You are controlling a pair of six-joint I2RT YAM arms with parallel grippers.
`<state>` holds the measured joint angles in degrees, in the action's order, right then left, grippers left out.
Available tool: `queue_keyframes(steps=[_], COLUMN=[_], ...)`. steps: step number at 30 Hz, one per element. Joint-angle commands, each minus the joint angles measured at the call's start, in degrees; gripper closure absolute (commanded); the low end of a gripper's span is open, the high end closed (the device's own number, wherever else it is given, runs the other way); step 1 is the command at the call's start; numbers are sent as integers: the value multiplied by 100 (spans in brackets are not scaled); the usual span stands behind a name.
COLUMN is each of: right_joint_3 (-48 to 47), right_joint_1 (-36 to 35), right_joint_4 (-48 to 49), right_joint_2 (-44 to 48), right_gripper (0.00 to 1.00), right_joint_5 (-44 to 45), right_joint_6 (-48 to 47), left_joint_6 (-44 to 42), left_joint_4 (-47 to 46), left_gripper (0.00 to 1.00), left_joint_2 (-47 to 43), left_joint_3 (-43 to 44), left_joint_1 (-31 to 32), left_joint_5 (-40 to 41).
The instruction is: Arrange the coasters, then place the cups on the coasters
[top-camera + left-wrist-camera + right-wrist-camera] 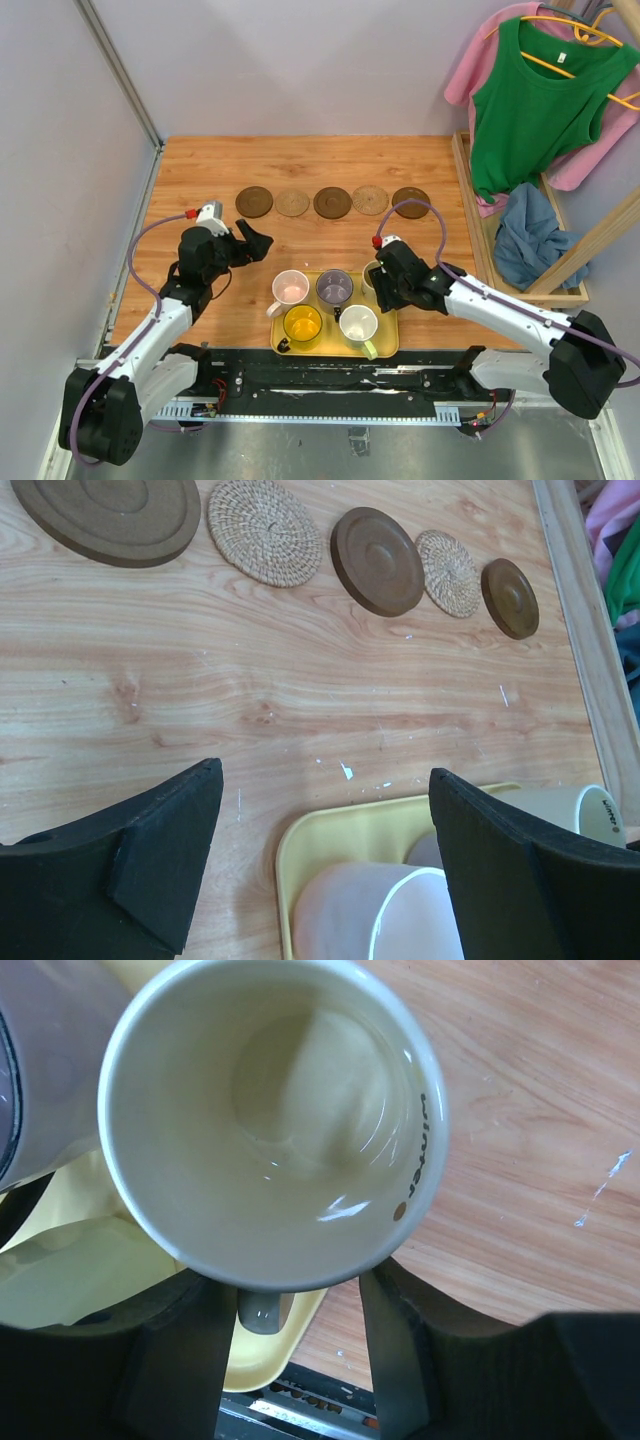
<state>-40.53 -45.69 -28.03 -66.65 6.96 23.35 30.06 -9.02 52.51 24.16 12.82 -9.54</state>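
Cream cup (pixel 270 1120) handle betw. right tool's (pixel 295 1295) spread fingers, wrist view only; left tool (pixel 325 770) spread too

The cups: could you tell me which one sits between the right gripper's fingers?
The cream cup at the tray's far right corner, straddled by the right gripper; the pink, purple-grey, yellow and pale green-white ones stand free.

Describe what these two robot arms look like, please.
Both are white with black joints. A lilac cable with a red plug loops along the left arm, another along the right arm. Left gripper and right gripper carry broad, matte black wedge fingers.
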Motion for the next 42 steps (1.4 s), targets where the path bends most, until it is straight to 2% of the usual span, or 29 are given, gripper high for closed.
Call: queue_keyframes(steps=[1,9,29,35,42], right_joint_3=[75,189,249,265,293], right_joint_1=[-180,-349,-562,-581,-607], right_joint_4=[73,157,308,370,361], right_joint_2=[-84,-58,-320,-417,-360], right_gripper=[51,56,63,68,81], right_joint_5=[459,754,873,829,824], right_joint_6=[290,556,673,687,696], left_joint_6=[-35,-53,-15,-1,16], left_joint_4=[-196,-179,-133,-129,-127], left_gripper=[13,13,13,13,13], left_joint_2=[6,-19,-224,-233,-232], left_joint_3=[-102,-148,-300,-297,-306], left_joint_1=[-27,-27,-25,-29,-26], left_joint_5=[-79,-61,-21,-17,-34])
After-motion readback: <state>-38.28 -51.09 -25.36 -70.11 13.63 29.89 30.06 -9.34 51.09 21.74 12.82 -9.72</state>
